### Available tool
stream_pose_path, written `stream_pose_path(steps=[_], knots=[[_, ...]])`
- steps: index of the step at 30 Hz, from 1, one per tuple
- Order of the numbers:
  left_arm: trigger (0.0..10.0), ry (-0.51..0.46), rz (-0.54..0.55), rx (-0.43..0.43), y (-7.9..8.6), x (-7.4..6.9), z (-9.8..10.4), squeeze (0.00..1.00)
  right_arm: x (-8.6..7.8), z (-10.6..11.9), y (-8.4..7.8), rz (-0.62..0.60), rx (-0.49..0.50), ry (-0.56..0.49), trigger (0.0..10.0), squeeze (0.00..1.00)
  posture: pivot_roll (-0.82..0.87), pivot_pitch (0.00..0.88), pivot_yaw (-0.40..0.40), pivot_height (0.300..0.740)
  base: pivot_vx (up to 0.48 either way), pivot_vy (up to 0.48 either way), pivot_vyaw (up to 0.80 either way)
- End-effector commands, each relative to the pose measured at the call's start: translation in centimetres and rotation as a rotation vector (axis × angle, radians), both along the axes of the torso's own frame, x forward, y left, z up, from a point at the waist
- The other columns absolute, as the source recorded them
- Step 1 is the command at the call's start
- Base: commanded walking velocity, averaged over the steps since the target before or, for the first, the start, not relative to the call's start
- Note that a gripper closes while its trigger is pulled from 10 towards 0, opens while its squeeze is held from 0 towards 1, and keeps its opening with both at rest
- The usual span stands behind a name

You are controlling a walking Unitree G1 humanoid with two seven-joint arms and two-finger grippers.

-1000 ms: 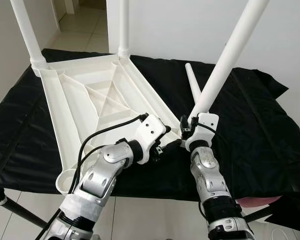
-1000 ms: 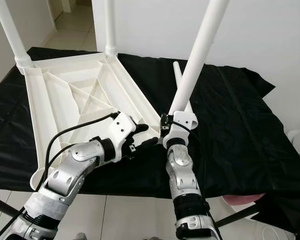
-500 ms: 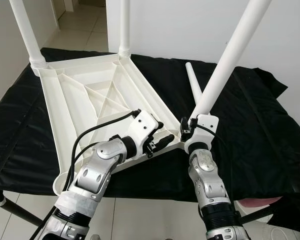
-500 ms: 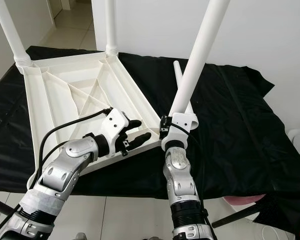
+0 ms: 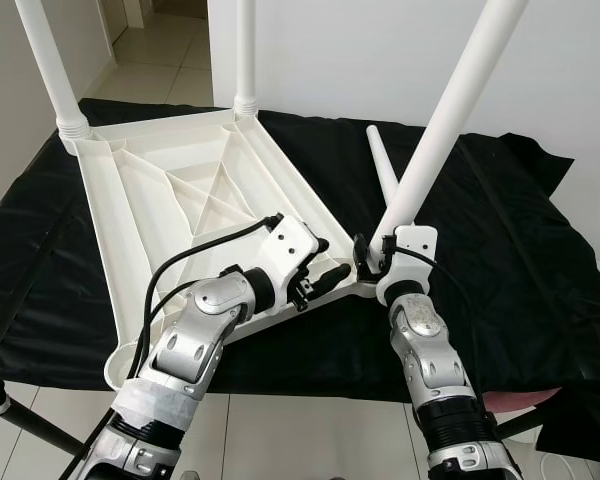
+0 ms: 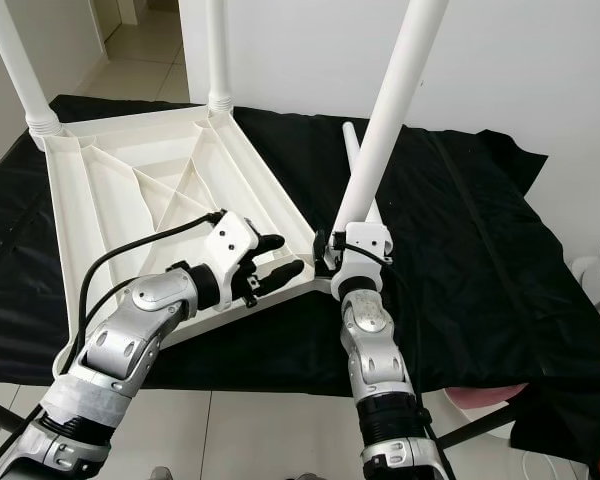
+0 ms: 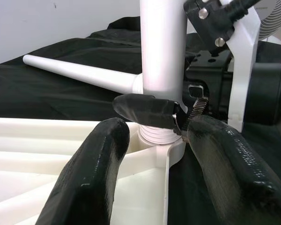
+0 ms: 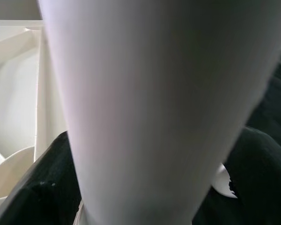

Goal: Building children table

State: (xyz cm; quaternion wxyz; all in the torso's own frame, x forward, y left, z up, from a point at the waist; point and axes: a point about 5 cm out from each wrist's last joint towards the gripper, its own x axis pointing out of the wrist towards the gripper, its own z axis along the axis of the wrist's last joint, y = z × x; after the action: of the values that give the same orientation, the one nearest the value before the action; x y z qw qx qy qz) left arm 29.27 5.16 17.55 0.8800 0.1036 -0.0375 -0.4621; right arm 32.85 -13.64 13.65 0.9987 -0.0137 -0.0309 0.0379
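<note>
Upturned white tabletop [image 5: 180,190] lies on the black-draped surface [image 5: 500,250]. My right pincer [image 5: 372,252] is open around the base of the third leg [image 5: 442,115], seated in the near corner socket [image 7: 159,140] and upright. My left pincer [image 5: 325,277], fingers spread, hovers just short of that corner. Risk: a tilt cross-threads or pops the leg out. Spare leg [image 5: 383,170] lies just beyond my right pincer; a swing could roll it.

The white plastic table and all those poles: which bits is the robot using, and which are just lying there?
In use:
upside-down white plastic tabletop
white plastic leg between the right claw's open fingers
left claw hovering near the corner

Lying about:
spare white leg
black cloth
</note>
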Motion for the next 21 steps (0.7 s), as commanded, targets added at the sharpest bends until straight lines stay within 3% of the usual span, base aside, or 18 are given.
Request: stream_pose_path(steps=[1,8,9,14,21], knots=[[10.0,-0.007,0.048,-0.005,-0.2,0.1,-0.2,0.0,0.3,-0.4,-0.2,0.072,-0.004,0.027,10.0,0.0,0.03,0.0,-0.082,0.74,0.0,0.0,0.0],[10.0,0.002,0.033,-0.002,-0.6,-0.3,-0.5,0.0,0.6,0.0,-0.7,0.23,-0.021,0.016,10.0,0.0,0.03,0.0,-0.085,0.74,0.0,0.0,0.0],[10.0,0.006,0.024,-0.001,-0.8,-0.5,-0.6,0.0,0.7,0.1,-1.0,0.302,-0.053,0.0,10.0,0.0,0.03,0.0,-0.083,0.74,0.0,0.0,0.0],[10.0,0.015,0.003,-0.001,-1.3,-0.9,-0.8,0.0,1.0,0.4,-1.8,0.428,-0.129,-0.008,10.0,0.0,0.03,0.0,-0.081,0.74,0.0,0.0,0.0],[10.0,0.016,-0.006,-0.001,-1.5,-1.0,-0.8,0.0,1.4,0.4,-2.2,0.525,-0.174,0.009,10.0,0.0,0.04,0.0,-0.08,0.74,0.0,0.0,0.0]])
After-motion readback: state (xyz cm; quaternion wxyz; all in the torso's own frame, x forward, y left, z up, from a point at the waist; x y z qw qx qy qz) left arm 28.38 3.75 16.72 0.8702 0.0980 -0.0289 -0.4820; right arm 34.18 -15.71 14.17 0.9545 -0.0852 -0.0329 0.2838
